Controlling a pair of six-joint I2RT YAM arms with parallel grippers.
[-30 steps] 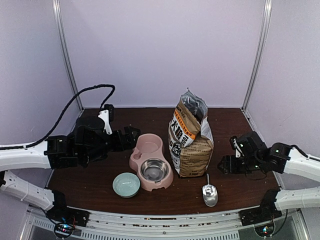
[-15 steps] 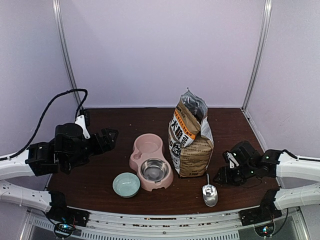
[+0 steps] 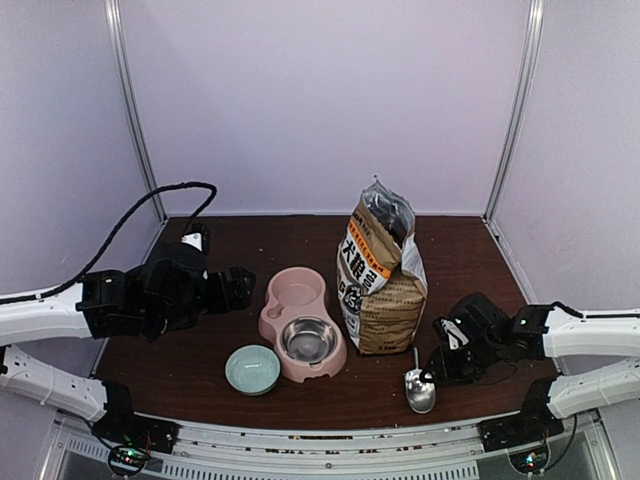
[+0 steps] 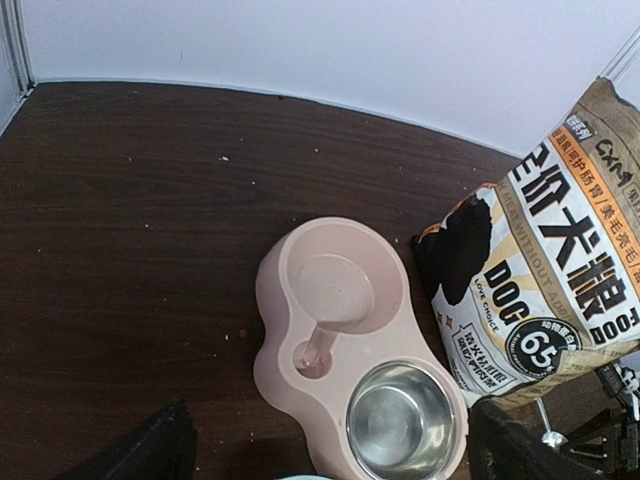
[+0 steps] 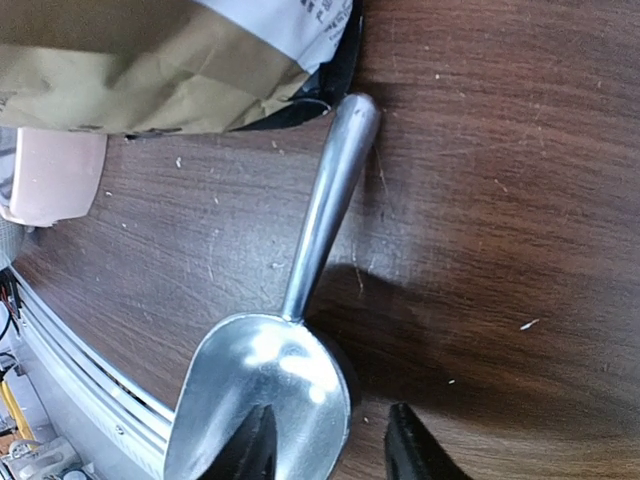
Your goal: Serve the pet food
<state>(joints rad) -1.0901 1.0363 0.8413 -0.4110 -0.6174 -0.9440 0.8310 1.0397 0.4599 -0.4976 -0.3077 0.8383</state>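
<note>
Nothing served: steel bowl (image 4: pixel 405 430) in pink double feeder (image 4: pixel 270 340) empty; kibble unseen, presumably inside brown paper bag (image 4: pixel 550 280). Right gripper (image 5: pixel 328 450) half-spread over silver metal scoop (image 5: pixel 318 230) on tabletop (image 3: pixel 180 360), left gripper (image 3: pixel 240 287) spread wide.

High overview, two wrist close-ups, bag (image 3: pixel 385 290) shared

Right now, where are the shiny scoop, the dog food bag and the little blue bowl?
Metal scoop (image 5: pixel 300 280): right wrist view, low on its handle.
Dog food bag (image 3: pixel 385 285): top view, middle of its front.
Light-blue bowl (image 3: pixel 252 370): top view, its bare inside.
</note>
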